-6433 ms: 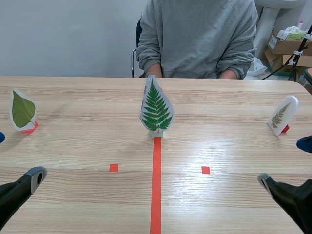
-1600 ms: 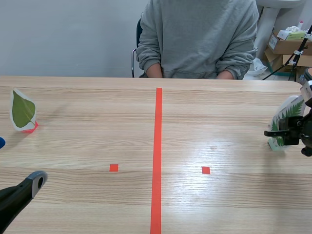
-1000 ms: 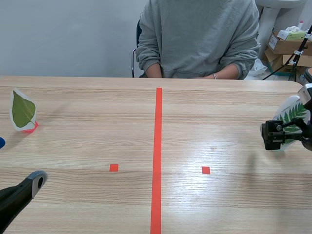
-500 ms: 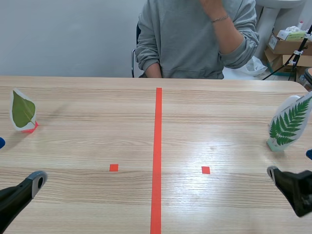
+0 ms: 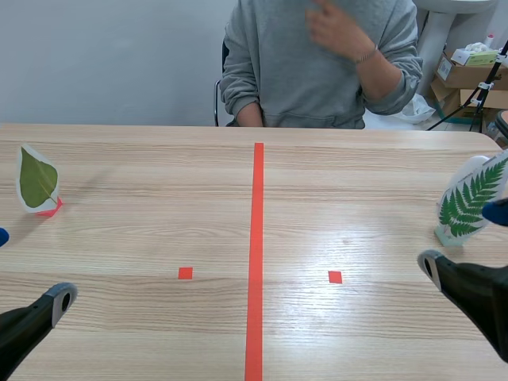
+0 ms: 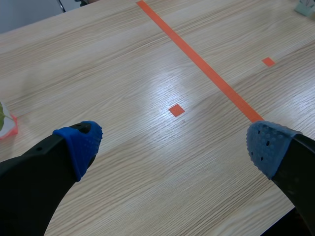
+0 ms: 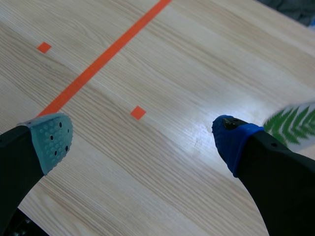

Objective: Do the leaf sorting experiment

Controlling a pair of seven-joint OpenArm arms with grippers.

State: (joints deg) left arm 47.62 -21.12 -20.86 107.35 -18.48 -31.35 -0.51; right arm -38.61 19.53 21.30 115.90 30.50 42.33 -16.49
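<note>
A fern leaf card stands upright on its small base at the table's right edge; another white card stands close behind it. In the right wrist view the fern card shows beside one finger. A broad green leaf card on a red base stands at the far left, and its red base just shows in the left wrist view. My right gripper is open over the table near the front right, holding nothing. My left gripper is open near the front left, holding nothing.
A person in a grey sweatshirt sits across the table with one hand raised to the chest. Cardboard boxes stand behind at the right. The wooden table carries an orange-red centre line and two small squares.
The fern card went from the table's centre to the right edge in my right gripper, which then let go and drew back to the front. The person raised a hand.
</note>
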